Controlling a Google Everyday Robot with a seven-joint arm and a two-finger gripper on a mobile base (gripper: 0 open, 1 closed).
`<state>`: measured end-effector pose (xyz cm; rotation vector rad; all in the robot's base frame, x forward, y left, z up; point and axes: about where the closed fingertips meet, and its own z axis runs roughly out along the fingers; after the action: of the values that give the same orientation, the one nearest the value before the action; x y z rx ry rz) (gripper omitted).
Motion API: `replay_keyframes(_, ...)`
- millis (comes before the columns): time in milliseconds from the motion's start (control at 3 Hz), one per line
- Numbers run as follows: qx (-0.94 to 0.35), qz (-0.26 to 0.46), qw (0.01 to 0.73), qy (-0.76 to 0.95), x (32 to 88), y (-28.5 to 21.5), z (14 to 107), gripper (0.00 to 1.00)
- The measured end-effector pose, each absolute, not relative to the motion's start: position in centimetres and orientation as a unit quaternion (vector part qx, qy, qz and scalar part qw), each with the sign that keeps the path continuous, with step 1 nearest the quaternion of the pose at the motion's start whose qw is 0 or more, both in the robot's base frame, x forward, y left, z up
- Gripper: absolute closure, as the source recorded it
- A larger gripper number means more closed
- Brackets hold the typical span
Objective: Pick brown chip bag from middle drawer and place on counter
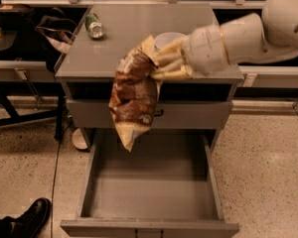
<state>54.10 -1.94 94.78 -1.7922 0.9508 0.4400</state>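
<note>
End effector [159, 66] beside bowl [167, 37], gripping chip bag [134, 99]

Lab-like room: speckled floor [263, 157], metal cabinet [208, 114], gripper [161, 66] holds brown chip bag [134, 98] at counter [134, 29].

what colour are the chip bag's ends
Tan-yellow, on the glossy brown chip bag the gripper holds at the front edge of the grey counter; camera view.
</note>
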Motion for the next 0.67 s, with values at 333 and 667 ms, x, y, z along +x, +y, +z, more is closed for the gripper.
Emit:
replay_keyframes(333,-0.744,0.179,0.526,0.37,55.2,0.0,97.8,1.0)
replay_keyframes(667,-0.744,0.181,0.537,0.355,58.3,3.3,100.1,1.0)
